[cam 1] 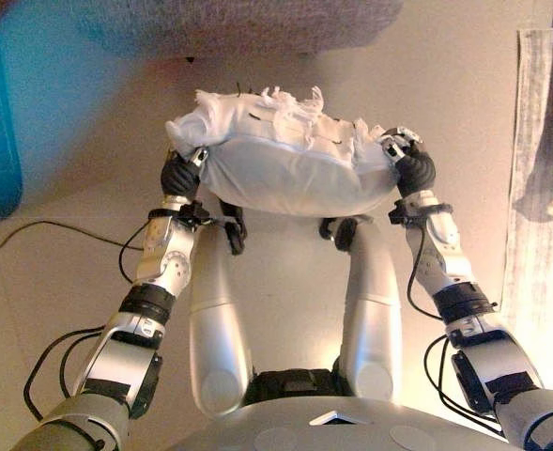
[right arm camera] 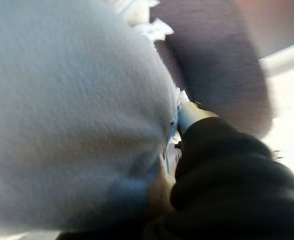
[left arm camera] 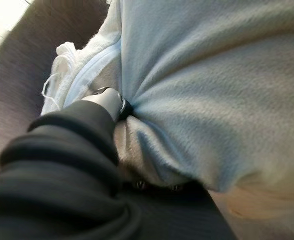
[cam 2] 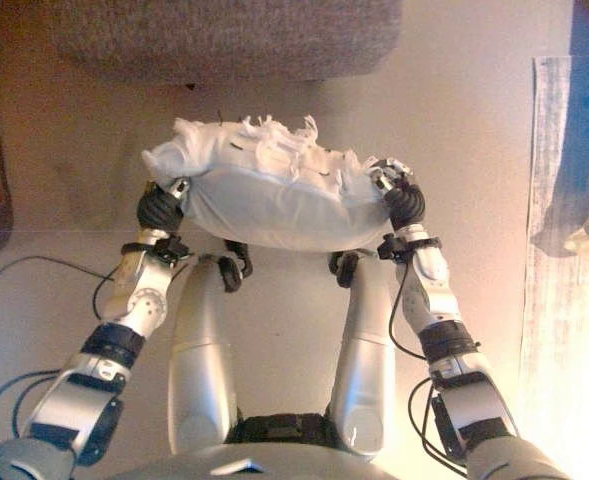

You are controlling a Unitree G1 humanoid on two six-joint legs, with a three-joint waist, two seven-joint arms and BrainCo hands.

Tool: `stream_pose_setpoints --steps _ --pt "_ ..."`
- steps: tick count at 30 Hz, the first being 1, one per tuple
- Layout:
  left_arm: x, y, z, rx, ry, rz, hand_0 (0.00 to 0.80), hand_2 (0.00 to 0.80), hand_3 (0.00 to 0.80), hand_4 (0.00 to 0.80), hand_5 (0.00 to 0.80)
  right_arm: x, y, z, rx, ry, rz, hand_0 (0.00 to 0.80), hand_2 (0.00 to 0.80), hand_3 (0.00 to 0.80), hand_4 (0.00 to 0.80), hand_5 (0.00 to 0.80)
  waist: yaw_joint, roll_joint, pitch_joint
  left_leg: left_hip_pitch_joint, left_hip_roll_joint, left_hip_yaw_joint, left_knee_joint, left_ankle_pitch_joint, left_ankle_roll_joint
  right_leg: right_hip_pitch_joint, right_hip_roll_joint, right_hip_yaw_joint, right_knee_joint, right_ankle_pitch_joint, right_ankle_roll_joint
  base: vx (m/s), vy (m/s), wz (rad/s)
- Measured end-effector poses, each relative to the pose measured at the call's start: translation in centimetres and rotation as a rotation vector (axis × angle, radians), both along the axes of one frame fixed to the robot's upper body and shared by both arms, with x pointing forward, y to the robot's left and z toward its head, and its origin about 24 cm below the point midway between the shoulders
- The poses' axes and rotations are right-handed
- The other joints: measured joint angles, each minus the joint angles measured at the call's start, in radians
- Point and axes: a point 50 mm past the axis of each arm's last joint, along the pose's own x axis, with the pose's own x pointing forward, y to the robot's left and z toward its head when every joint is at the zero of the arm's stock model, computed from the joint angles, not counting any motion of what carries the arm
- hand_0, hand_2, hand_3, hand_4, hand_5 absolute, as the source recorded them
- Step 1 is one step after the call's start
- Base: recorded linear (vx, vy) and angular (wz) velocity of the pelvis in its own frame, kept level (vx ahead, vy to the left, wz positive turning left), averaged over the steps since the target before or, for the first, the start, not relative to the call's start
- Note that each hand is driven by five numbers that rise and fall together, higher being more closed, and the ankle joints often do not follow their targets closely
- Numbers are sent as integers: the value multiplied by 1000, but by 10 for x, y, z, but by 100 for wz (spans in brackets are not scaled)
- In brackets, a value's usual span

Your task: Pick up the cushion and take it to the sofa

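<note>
I hold the white cushion [cam 1: 285, 160] lifted above the floor, just before the grey sofa [cam 1: 248, 23]. The left robot hand [cam 1: 182, 174] and right robot hand [cam 1: 409, 164] pinch its opposite ends. It looks soft, light and sagging, so gripping the ends seems right.

Bare floor [cam 2: 454, 130] lies open between the held cushion [cam 2: 274, 195] and sofa [cam 2: 224, 35].

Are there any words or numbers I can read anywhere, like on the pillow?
None. The white cushion shows no readable writing, only small dark marks too small to tell. The grey sofa and the rug carry no words or numbers either.
</note>
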Motion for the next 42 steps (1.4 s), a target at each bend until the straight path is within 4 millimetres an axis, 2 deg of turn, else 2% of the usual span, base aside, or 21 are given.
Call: stream_pose_setpoints --steps 2,3,4,6,8,13,16,19,22,25,29,37,40,41,42 --pt "-8 -3 0 -6 -22 -32 800 800 800 800 800 -17 -1 -3 -25 -24 12 800 800 800 800 800 1 -3 -19 93 -7 0 -66 4 -4 85 0 -16 -39 0 0 -30 -23 7" --pt "-10 -4 4 -9 -42 -46 800 800 800 800 800 -20 0 0 -30 -42 17 800 800 800 800 800 4 -7 -27 120 -7 -1 -87 25 -6 106 0 -23 -45 10 -11 -18 -14 6" --pt "-12 -5 10 -18 -66 -52 800 800 800 800 800 -21 -1 7 -33 -71 19 800 800 800 800 800 5 -8 -36 136 -4 -3 -99 55 -25 119 0 -30 -45 30 -41 86 -29 7" --pt "-13 -5 17 -28 -94 -58 800 800 800 800 800 -22 -3 18 -33 -117 12 800 800 800 800 800 7 -8 -39 175 -6 -1 -142 63 -33 149 2 -40 -64 42 -58 111 -30 10" --pt "-19 -2 12 -35 -76 -51 800 800 800 800 800 -22 -2 18 -42 -122 17 800 800 800 800 800 9 -4 -41 263 -6 3 -217 83 -48 230 19 -56 -122 54 -75 147 -28 2" --pt "-47 -1 6 -77 -73 -55 800 800 800 800 800 -45 2 29 -39 -177 49 800 800 800 800 800 10 45 -85 520 4 26 -431 125 -64 486 69 -99 -317 78 -54 256 -43 -1" --pt "-62 -3 3 -95 -74 -61 800 800 800 800 800 -59 3 33 -79 -206 69 800 800 800 800 800 11 80 -187 635 4 31 -528 130 -64 611 91 -117 -433 93 -33 197 -29 5" --pt "-72 -3 6 -101 -96 -62 800 800 800 800 800 -67 5 36 -86 -223 91 800 800 800 800 800 12 85 -288 705 0 37 -581 130 -63 704 105 -127 -527 107 -14 112 -37 8" --pt "-77 -2 11 -106 -120 -64 800 800 800 800 800 -71 6 41 -99 -242 111 800 800 800 800 800 15 81 -348 771 -3 45 -626 130 -63 788 119 -127 -613 131 -1 45 -36 2" --pt "-78 -1 15 -106 -147 -64 800 800 800 800 800 -72 6 46 -120 -258 133 800 800 800 800 800 33 77 -389 804 -4 45 -647 130 -63 837 126 -128 -668 149 4 -15 -36 2" --pt "-79 -2 25 -113 -196 -70 800 800 800 800 800 -74 5 51 -128 -283 149 800 800 800 800 800 34 64 -420 811 -6 43 -652 130 -63 873 139 -131 -730 178 2 -55 -52 4" --pt "-81 0 23 -118 -187 -63 800 800 800 800 800 -75 7 53 -124 -292 181 800 800 800 800 800 34 62 -428 825 -4 48 -651 131 -62 887 146 -123 -750 198 -1 -79 -108 -3" --pt "-85 2 19 -117 -168 -52 800 800 800 800 800 -75 9 52 -141 -285 213 800 800 800 800 800 37 51 -423 810 0 54 -602 129 -57 876 139 -106 -737 193 -3 -139 -157 -16" --pt "-86 3 19 -114 -168 -49 800 800 800 800 800 -74 10 51 -149 -283 227 800 800 800 800 800 40 41 -416 786 5 50 -546 125 -56 859 136 -99 -709 184 -11 -134 -194 -24" --pt "-85 6 20 -103 -174 -44 800 800 800 800 800 -74 12 50 -146 -280 240 800 800 800 800 800 52 13 -398 751 0 52 -467 129 -51 844 123 -87 -678 171 -17 -70 -131 -37"
